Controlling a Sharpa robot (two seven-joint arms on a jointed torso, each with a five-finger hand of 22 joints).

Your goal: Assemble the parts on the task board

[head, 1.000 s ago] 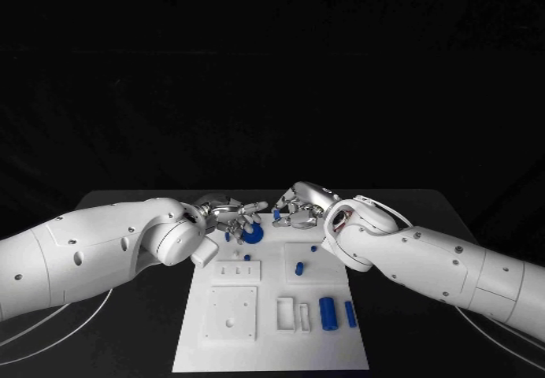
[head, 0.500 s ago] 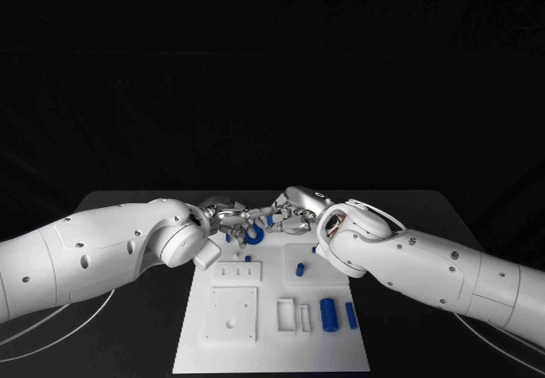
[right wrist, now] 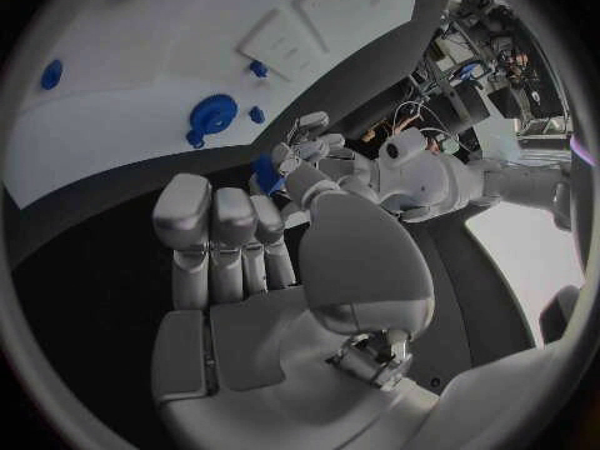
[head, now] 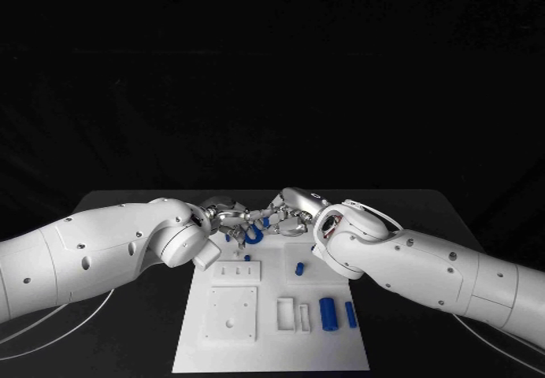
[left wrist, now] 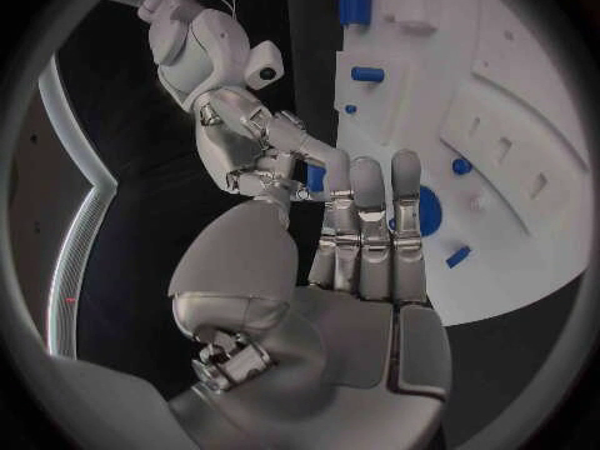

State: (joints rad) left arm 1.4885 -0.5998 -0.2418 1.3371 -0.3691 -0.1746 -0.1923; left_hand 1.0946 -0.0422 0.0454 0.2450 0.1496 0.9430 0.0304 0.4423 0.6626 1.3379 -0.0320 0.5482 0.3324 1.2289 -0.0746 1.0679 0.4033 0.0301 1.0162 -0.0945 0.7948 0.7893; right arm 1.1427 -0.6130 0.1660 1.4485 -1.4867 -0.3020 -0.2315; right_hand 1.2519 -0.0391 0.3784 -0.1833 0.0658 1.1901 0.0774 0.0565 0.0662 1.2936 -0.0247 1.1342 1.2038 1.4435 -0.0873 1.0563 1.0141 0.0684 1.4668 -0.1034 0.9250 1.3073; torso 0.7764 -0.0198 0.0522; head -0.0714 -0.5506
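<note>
Fingers (left wrist: 363, 220) of my left hand (head: 231, 214) lay straight and side by side, thumb held off to one side, over the far end of the task board (head: 272, 346). My right hand (head: 290, 213) came in from the opposite side with its long fingers (right wrist: 215, 240) pressed together the same way, and the two sets of fingertips met well above the board. A small blue part (left wrist: 315, 178) sat right in that meeting place, touched by fingertips. I could not tell which hand was actually gripping it, or whether both were.

Below it a blue round disc (head: 252, 235) lay flat on the board. A small blue peg (head: 300, 268) stood nearer the board's middle. Toward my end, a thick blue cylinder (head: 327, 313) and a slimmer blue rod (head: 350, 315) lay side by side, beside white blocks (head: 231, 313). The board rested on the black table (head: 136, 331).
</note>
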